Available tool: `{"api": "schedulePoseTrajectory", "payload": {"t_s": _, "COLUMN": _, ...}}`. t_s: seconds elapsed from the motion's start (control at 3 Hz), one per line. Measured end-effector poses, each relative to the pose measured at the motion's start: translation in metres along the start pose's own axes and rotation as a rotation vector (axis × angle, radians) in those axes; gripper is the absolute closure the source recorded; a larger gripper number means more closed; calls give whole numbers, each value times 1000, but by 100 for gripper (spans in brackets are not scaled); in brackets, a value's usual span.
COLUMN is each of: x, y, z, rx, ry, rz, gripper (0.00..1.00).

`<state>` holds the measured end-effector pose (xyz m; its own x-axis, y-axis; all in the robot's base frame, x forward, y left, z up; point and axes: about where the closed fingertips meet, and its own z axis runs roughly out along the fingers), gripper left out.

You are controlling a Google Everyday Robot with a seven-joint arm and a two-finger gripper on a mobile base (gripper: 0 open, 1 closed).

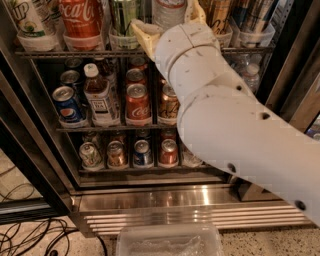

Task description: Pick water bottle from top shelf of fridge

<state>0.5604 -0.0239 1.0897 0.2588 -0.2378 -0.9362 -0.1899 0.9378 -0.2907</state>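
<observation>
step: reach-to-grasp | claw [167, 20] at 12 o'clock, spread open astride water bottle [169, 7] on top shelf [45, 51], gripping nothing | next: close, lift clear

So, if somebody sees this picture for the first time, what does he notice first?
First the big white robot arm, which crosses from lower right and hides much of the fridge. Its open claw is up at the top shelf, one finger on each side of the water bottle. Left of that in the picture, a red Coca-Cola can stands out.
</observation>
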Motion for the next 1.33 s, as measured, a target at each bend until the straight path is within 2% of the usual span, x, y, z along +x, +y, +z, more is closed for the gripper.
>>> {"api": "schedulePoseTrajectory", "payload": {"t_s": 0.67, "x": -6, "y": -1, "z": 9, "rx": 40, "ry": -2, "rz": 54, "gripper": 32}}
{"api": "schedulePoseTrajectory", "payload": {"t_s": 1.33, "x": -5, "y": -9, "z": 12, "rx": 87, "ry": 12, "rz": 79, "gripper": 34}}
